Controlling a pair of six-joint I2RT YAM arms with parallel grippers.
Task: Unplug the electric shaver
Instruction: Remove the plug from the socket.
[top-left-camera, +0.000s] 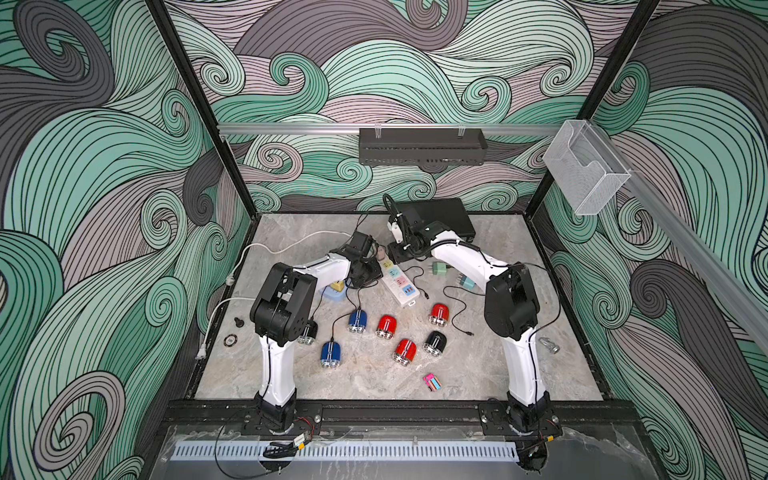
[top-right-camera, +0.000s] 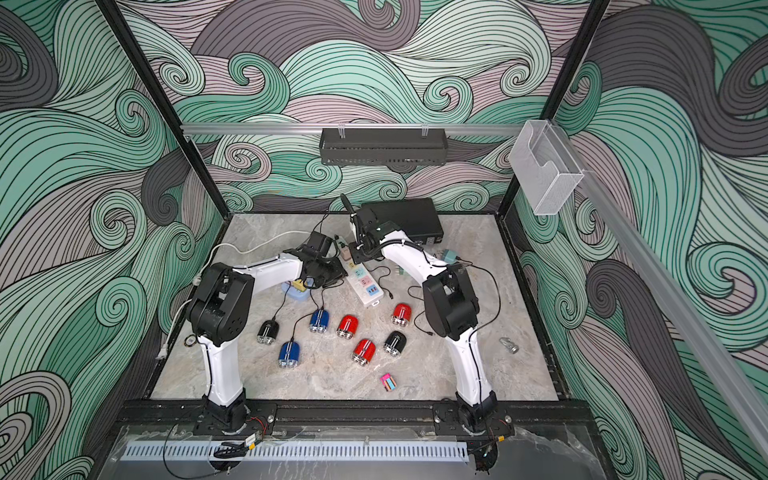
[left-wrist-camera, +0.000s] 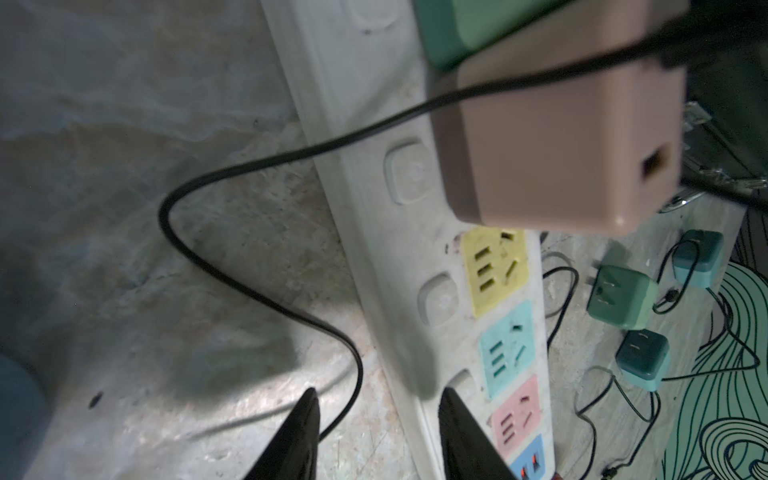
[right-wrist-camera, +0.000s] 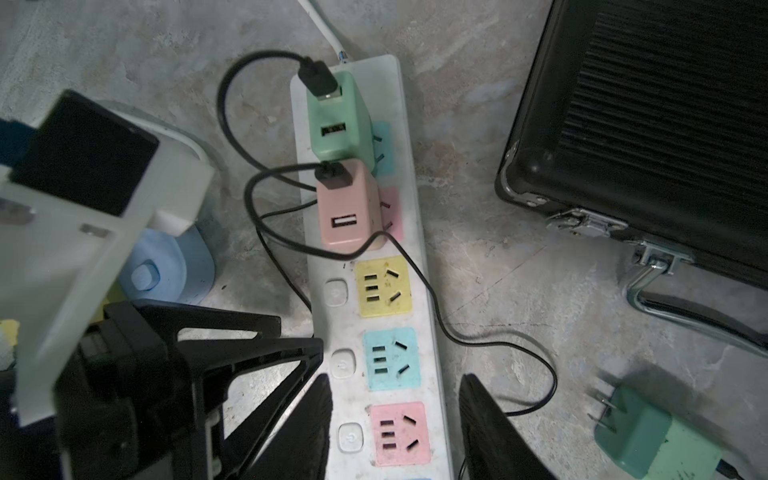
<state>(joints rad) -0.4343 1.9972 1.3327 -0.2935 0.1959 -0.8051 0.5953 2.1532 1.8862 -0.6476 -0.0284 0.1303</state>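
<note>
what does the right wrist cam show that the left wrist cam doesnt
Only the right wrist view: the white cord entering the white power strip, the black plug in the green adapter, and the black case's ribbed lid and handle. Only the left wrist view: the blue end socket and three loose teal adapters together. Both: the strip, the pink adapter plugged in next to the green one, and the empty yellow socket.
</note>
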